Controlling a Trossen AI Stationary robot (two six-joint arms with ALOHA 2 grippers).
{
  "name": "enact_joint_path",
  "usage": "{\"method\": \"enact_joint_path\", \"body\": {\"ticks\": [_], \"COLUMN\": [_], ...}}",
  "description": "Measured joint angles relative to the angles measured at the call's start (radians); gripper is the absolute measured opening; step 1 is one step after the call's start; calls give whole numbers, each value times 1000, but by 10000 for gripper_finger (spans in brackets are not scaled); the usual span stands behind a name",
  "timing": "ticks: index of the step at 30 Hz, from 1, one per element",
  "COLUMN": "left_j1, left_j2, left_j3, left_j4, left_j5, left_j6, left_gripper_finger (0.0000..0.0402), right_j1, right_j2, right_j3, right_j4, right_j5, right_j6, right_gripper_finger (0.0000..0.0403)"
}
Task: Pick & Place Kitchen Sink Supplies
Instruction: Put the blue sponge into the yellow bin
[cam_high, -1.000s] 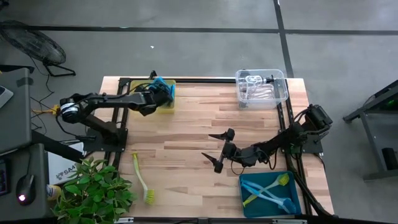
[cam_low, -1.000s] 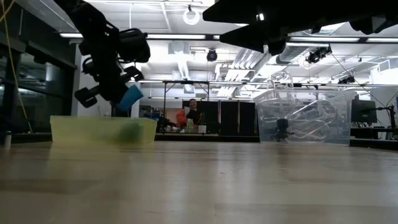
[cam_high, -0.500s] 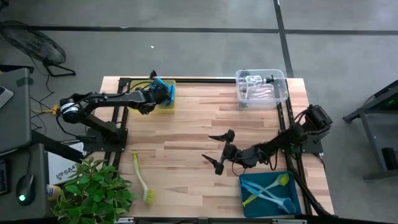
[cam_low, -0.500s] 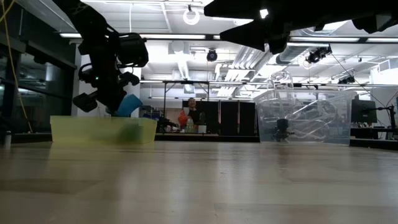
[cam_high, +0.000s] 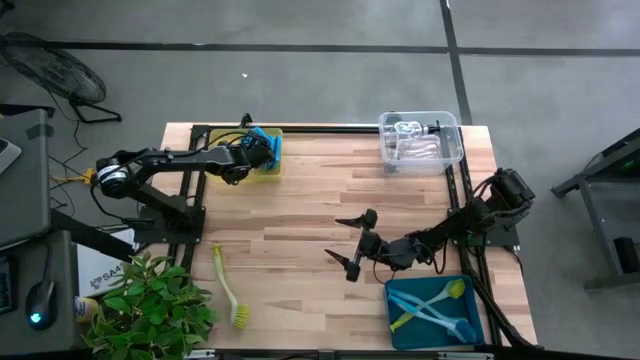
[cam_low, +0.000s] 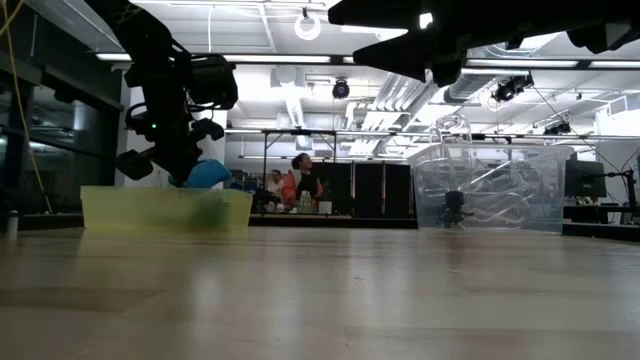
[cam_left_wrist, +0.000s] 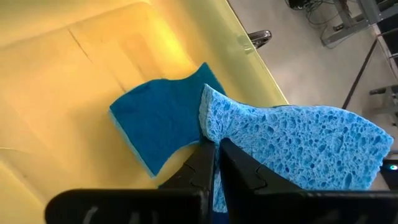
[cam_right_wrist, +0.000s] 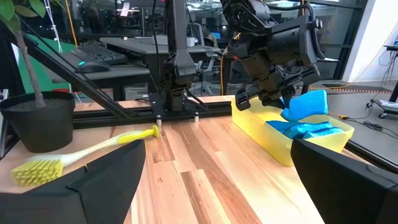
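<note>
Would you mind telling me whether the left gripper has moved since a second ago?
Yes. In the low view the left gripper, shut on a blue sponge, has come down toward the rim of the yellow bin.

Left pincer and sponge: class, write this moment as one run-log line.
left pincer: shut on blue sponge, over yellow bin | right pincer: open, empty, mid-table | yellow-green brush: on table
</note>
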Motion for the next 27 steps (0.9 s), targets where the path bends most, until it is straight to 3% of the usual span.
{"method": "enact_joint_path", "body": {"ticks": [9, 21, 27], "left_j1": [-2, -2, -2], "left_j2": [0, 0, 0], "left_j3": [0, 1, 1], "left_j4": [6, 82, 130], "left_j5": [-18, -23, -43], "left_j6": [-24, 208, 318], "left_gripper_finger": [15, 15, 64], "right_j1": [0, 0, 0], "right_j2": [0, 0, 0], "right_j3": [0, 0, 0], "right_j4": [-1, -8, -8], "right_j5": [-31, -55, -85], "right_j6": [1, 27, 43], "right_gripper_finger": [397, 397, 397]}}
